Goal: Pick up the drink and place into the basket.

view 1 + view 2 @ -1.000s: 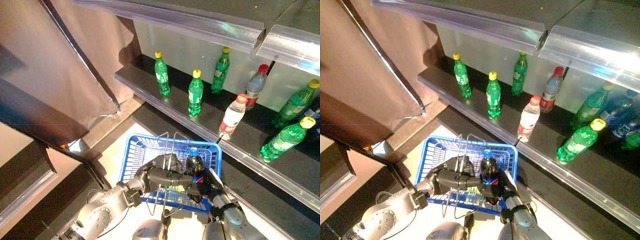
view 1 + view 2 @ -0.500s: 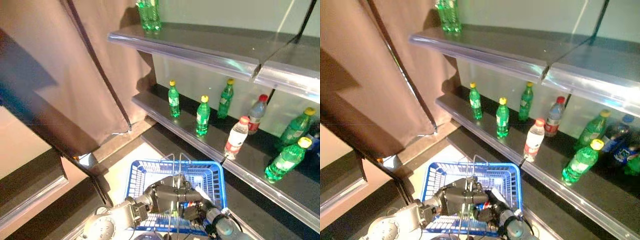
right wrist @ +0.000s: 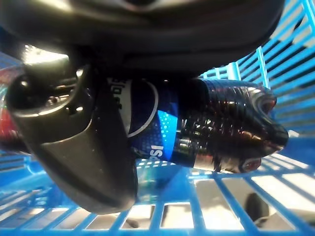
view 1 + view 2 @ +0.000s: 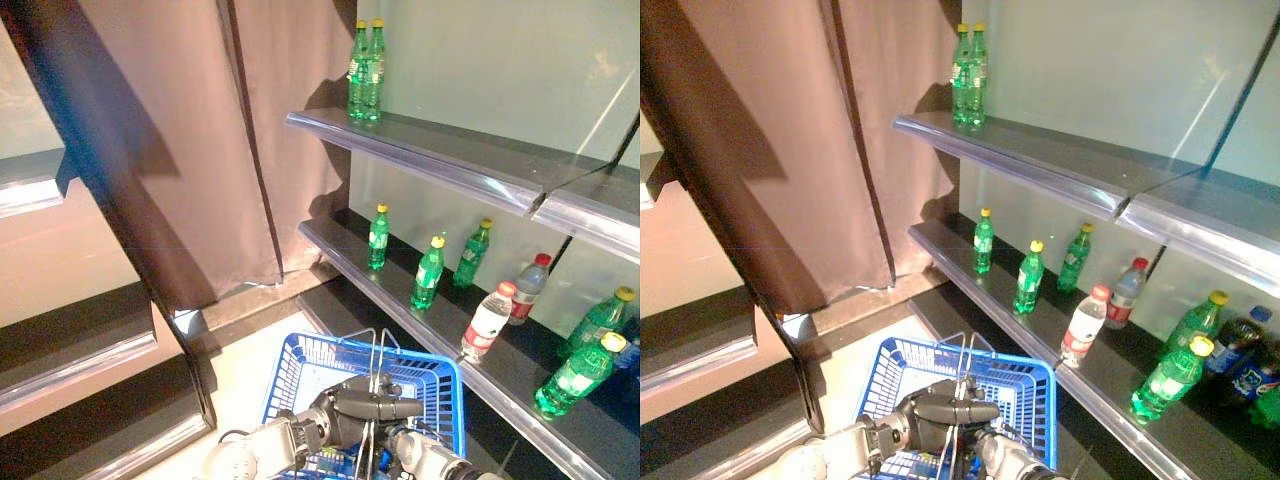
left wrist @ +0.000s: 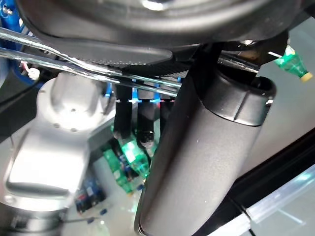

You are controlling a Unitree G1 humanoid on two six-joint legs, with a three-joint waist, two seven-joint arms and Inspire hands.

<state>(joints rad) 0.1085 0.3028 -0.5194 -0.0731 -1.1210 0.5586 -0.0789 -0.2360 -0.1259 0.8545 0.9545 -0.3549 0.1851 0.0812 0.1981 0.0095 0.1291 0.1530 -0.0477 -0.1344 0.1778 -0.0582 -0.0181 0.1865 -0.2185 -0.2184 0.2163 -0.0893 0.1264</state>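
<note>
The robot's right hand [image 3: 83, 147] grips a dark cola bottle [image 3: 221, 128], thumb and fingers curled round its labelled body, and the bottle lies on its side low inside the blue wire basket [image 4: 440, 385], just above the basket's blue mesh floor. The robot's left hand [image 4: 365, 405] is clenched round the basket's paired metal handles [image 4: 378, 345], holding the basket up in front of the robot, near the bottom of the scene. To the right of the basket runs a dark lower shelf [image 4: 330, 240] carrying seven upright bottles in view: three green bottles with yellow caps at its far left end [image 4: 378, 238] [image 4: 429, 272] [image 4: 474, 253], then two clear bottles with red caps [image 4: 489, 322] [image 4: 529, 288], then two more green bottles with yellow caps further right [image 4: 578, 372] [image 4: 600, 320]. Beyond them, in the right eye view, dark bottles with blue labels [image 4: 1240, 365] crowd the shelf's right end; their number cannot be told. An upper shelf [image 4: 440, 165] holds two green bottles [image 4: 365, 70] standing side by side. A brown curtain [image 4: 180, 150] hangs to the left.
</note>
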